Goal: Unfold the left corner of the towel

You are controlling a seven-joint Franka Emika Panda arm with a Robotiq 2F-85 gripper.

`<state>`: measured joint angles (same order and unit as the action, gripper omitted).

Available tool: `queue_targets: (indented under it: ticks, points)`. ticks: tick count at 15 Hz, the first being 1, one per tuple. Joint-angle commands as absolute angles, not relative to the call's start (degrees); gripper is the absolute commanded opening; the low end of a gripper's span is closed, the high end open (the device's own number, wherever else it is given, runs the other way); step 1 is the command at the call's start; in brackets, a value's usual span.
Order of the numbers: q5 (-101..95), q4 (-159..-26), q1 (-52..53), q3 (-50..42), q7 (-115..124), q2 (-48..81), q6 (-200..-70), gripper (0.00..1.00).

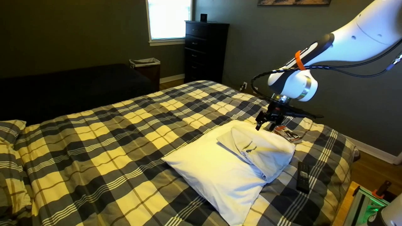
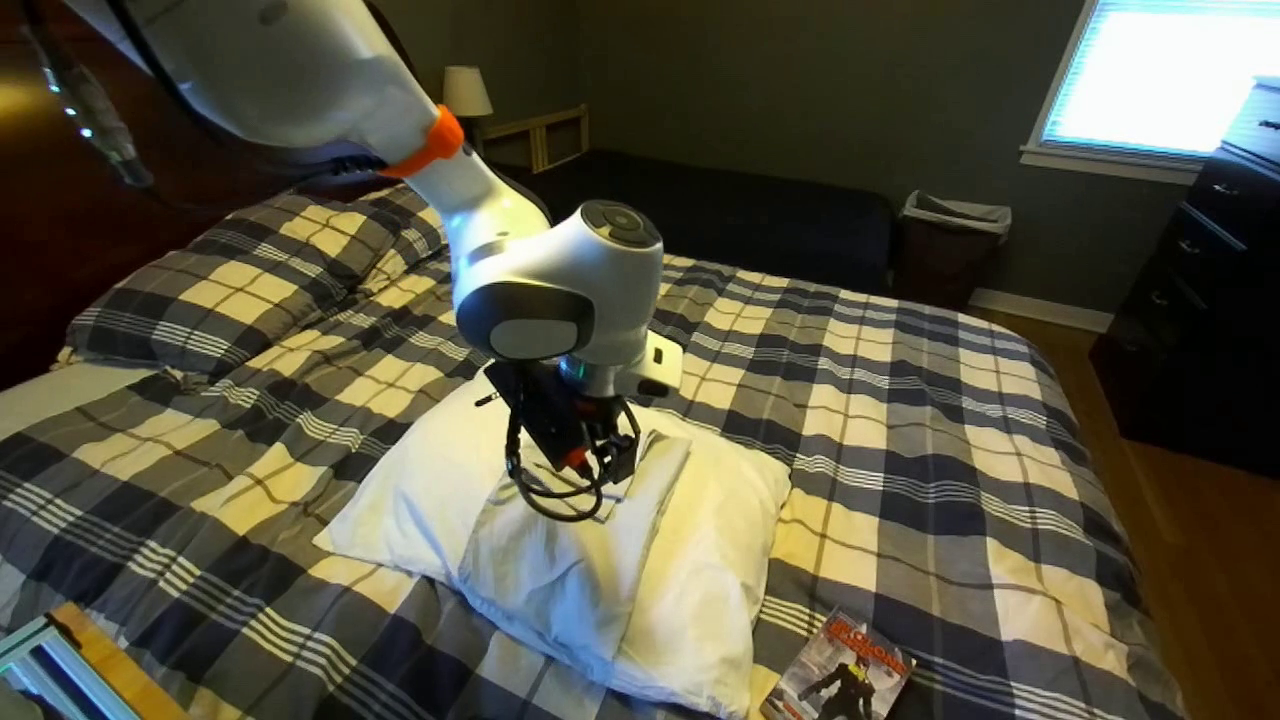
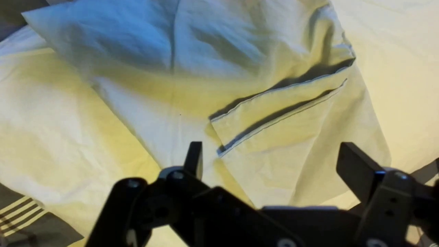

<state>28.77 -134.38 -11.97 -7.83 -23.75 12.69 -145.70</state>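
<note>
Hovering over the towel [image 1: 220,172], gripper [image 3: 271,151] is parted wide with nothing in it; seems not touching, though from where I stand the gap's hard to judge. Towel lies on the white pillow, partly doubled over, left corner [image 1: 224,138] on top, pointing away from the fold [image 1: 280,165]. Likely pre-grasp. To do it well: line up on the corner, ease down, pinch top layer [image 1: 271,152] only, lift a little, carry it back across the fold, release low; biting too deep would probably drag the whole towel. Room: remote [image 1: 303,177] and case [image 2: 843,668] sit near the doubled side, bed edge [image 1: 347,157] beyond, so it's tighter there; wider bedspread stretch lies opposite.
</note>
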Motion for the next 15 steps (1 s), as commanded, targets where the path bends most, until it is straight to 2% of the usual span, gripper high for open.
queue_targets:
  ticks: [1, 15]
  points:
    - [36.02, -128.30, -16.44, -3.64, -30.47, 20.70, -145.38, 1.00]
    - [38.96, -114.54, -27.25, 5.96, -33.87, 37.14, -143.43, 1.00]
